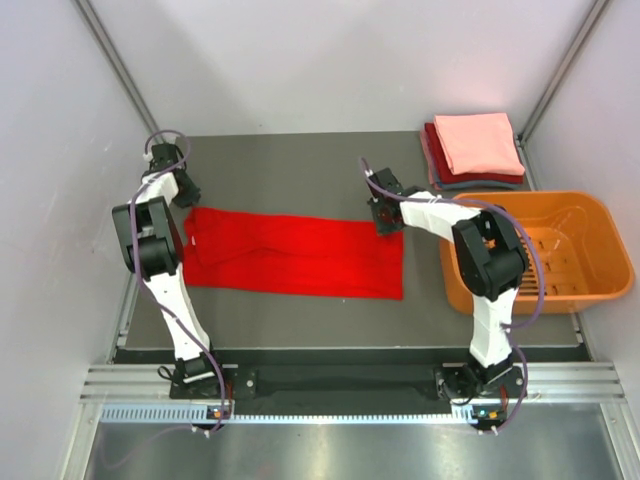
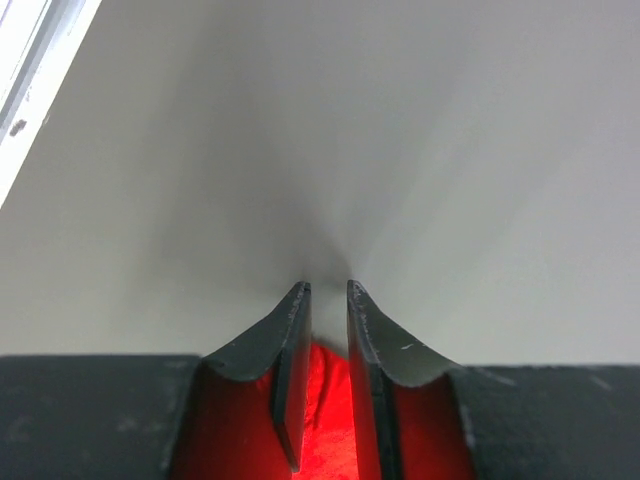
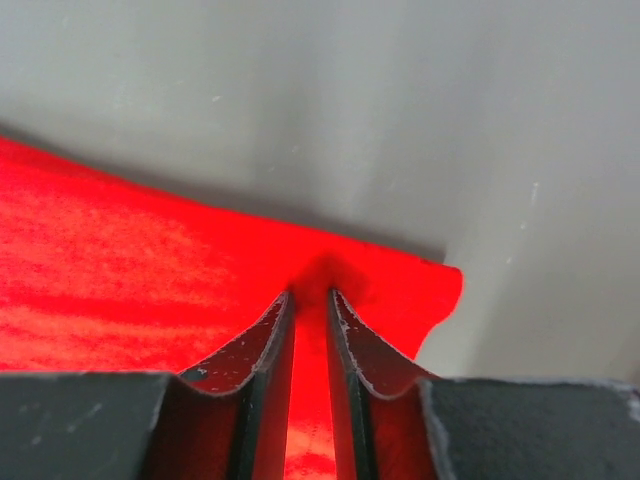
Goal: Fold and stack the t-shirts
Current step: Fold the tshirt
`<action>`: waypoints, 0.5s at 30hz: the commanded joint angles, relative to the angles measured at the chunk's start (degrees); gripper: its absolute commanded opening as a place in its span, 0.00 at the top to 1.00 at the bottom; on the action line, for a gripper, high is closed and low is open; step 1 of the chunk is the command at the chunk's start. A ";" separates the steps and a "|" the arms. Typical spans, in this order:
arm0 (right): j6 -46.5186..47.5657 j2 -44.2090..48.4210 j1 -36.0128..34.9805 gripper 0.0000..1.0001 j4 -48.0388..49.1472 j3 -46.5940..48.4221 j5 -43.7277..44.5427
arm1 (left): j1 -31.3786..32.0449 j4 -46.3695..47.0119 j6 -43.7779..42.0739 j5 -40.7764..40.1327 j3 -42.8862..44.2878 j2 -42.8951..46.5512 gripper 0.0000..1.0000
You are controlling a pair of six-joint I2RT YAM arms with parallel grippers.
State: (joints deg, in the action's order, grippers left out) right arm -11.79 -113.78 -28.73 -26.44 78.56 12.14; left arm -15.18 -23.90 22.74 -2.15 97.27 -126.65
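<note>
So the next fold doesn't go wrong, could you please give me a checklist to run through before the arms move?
1. Left end effector slightly open at red shirt: cannot tell if cloth is pinched.
2. Right end effector slightly open over the shirt's far right corner: cannot tell if it is gripping.
3. Shirt lying flat on table: ok, slight wrinkles at the left.
4. Basket apart from shirt: ok.
5. Stack tidy, salmon-pink on top: ok.
6. Layers caught in each pinch: cannot tell.

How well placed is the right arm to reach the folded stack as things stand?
Probably well placed: the right gripper is slightly open over the red t-shirt, though I cannot tell if it has cloth to let go of first. Nothing blocks the folded stack just beyond it.
</note>
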 commanded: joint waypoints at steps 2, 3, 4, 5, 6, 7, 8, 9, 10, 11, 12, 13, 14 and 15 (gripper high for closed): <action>1.24 0.39 1.84 0.78 -3.36 1.59 2.71 | -0.29 -2.72 -3.49 0.57 2.92 1.49 0.71; 1.59 1.01 1.92 0.76 -3.62 1.94 2.54 | -0.38 -3.43 -3.58 -1.34 2.92 2.80 0.69; 2.12 1.53 2.10 0.76 -3.80 2.20 2.54 | -0.29 -4.30 -3.67 -2.49 3.10 3.42 0.68; 2.82 2.32 2.27 0.74 -4.23 2.82 2.28 | -0.29 -5.36 -4.10 -3.29 2.66 4.12 0.68; 3.26 2.50 2.45 0.74 -4.50 3.17 1.66 | -0.29 -5.54 -4.46 -4.78 2.22 5.61 0.67; 3.61 2.59 2.97 0.73 -5.02 3.43 1.40 | -0.29 -5.89 -4.72 -5.31 1.70 6.32 0.66; 4.31 2.59 3.15 0.72 -5.64 4.05 1.31 | -0.20 -5.81 -5.42 -5.67 0.47 7.02 0.65; 4.58 2.51 3.42 0.71 -6.08 4.31 1.13 | -0.20 -5.81 -5.86 -5.84 -0.06 8.07 0.63; 4.67 2.42 4.11 0.71 -6.61 4.66 0.96 | -0.20 -5.81 -6.22 -6.37 -0.59 8.61 0.62; 4.76 2.07 4.47 0.70 -7.31 5.02 0.52 | -0.29 -5.98 -6.65 -6.72 -1.46 8.96 0.61; 4.76 2.07 4.82 0.70 -7.66 5.28 -0.36 | -0.20 -5.72 -6.92 -6.99 -2.00 9.66 0.60; 4.76 2.07 5.35 0.70 -7.84 5.28 -0.71 | -0.20 -5.54 -7.27 -6.99 -2.35 9.84 0.60; 4.50 1.98 5.53 0.69 -8.10 5.28 -0.89 | -0.20 -5.37 -7.71 -6.99 -2.96 10.02 0.59; 4.50 1.89 5.70 0.69 -8.11 5.46 -0.89 | -0.29 -5.37 -7.89 -6.73 -2.97 9.93 0.59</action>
State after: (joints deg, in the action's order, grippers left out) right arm -8.08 -113.71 -24.05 -32.62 81.45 11.94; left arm -15.18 -28.93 17.06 -7.42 95.39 -120.20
